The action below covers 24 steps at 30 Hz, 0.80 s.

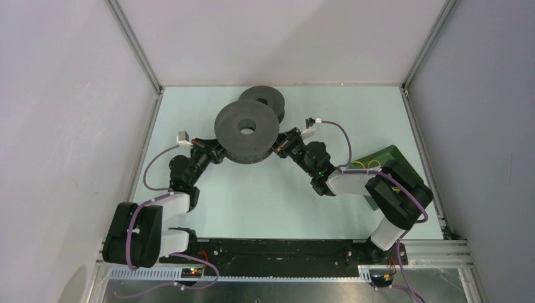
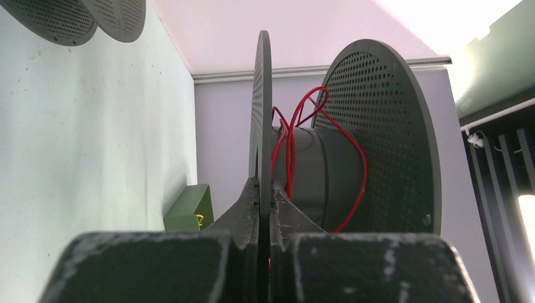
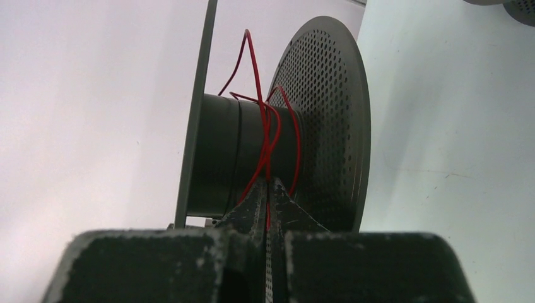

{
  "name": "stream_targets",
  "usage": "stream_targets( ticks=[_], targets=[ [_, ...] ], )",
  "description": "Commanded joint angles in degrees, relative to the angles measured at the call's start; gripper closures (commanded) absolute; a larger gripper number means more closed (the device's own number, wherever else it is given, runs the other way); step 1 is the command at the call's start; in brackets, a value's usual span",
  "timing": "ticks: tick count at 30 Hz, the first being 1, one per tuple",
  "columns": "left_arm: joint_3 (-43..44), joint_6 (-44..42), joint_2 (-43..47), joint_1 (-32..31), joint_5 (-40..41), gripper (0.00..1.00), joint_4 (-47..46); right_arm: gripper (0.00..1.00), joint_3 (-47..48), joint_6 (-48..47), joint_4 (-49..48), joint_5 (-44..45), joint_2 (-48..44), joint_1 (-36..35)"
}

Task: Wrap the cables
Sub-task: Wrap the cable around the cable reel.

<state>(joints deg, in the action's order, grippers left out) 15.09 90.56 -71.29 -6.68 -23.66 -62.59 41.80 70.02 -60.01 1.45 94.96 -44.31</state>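
Note:
A dark grey spool (image 1: pixel 246 129) sits between my two grippers near the table's middle. The red cable (image 2: pixel 291 144) lies in loose loops round the spool's core, seen from the other side as the red cable (image 3: pixel 266 136). My left gripper (image 2: pixel 265 183) is shut on the thin rim of one spool flange (image 2: pixel 262 107); from above it is the left gripper (image 1: pixel 219 151). At the spool's right side, my right gripper (image 3: pixel 268 184) is shut on a strand of the red cable; from above it is the right gripper (image 1: pixel 279 147). The yellow cable (image 1: pixel 364 165) lies in the green bin.
A second dark grey spool (image 1: pixel 264 100) stands just behind the first one. The green bin (image 1: pixel 391 161) sits at the table's right, next to my right arm. White walls with metal posts close the table in on the left, back and right.

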Motion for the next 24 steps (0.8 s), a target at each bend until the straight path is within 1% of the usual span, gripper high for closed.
stream_targets(
  ticks=[1, 4, 10, 17, 24],
  targets=[
    [0.4, 6.28, 1.62, -1.77, 1.63, 1.0, -9.98, 1.0, 0.84, 2.59, -0.39, 6.33, 2.27, -1.66],
    [0.05, 6.66, 1.67, -1.94, 2.04, 1.0, -10.67, 1.0, 0.08, 2.3, -0.31, 10.38, 2.02, -3.05],
    [-0.13, 5.82, 1.42, -2.06, 3.24, 1.0, -11.14, 1.0, -0.31, 2.6, 2.72, 12.45, 1.42, -4.71],
    [0.13, 5.09, 0.53, -1.98, 3.3, 1.0, -12.46, 0.99, -0.49, 2.24, 13.69, 14.27, -2.27, -4.92],
    [0.36, 3.57, 0.46, -1.95, 3.96, 1.0, -12.65, 0.98, -0.49, 2.72, 22.08, 14.9, -5.69, -5.88]
  ],
)
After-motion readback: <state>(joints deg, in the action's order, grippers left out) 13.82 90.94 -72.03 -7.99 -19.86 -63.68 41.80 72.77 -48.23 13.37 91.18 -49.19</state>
